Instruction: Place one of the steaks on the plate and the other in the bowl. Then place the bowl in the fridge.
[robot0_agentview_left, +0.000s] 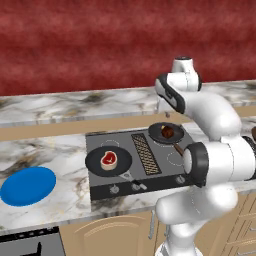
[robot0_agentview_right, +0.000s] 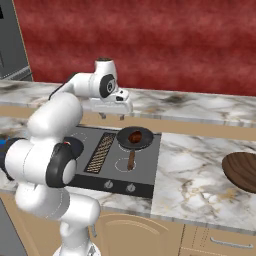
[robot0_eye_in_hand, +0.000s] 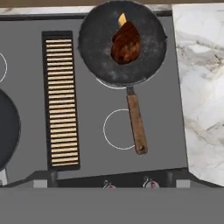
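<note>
Two steaks lie on the stove (robot0_agentview_left: 145, 165), the brown steak (robot0_eye_in_hand: 126, 43) in the right pan (robot0_eye_in_hand: 98, 52) under the gripper (robot0_agentview_right: 112, 116), whose finger spread I cannot tell; soft, light, probably slick, best pinched across its narrow middle

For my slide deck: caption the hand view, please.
Dark reddish-brown steak in a black round frying pan on the grey stovetop.

Marble counter (robot0_agentview_left: 55, 150): cooktop (robot0_agentview_left: 137, 165), blue plate (robot0_agentview_left: 27, 186), wooden bowl (robot0_agentview_right: 242, 171)

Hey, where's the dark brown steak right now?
The dark brown steak lies in the black frying pan on the stove's back right burner, right of the striped centre grille; the pan's wooden handle points toward the knobs.
</note>
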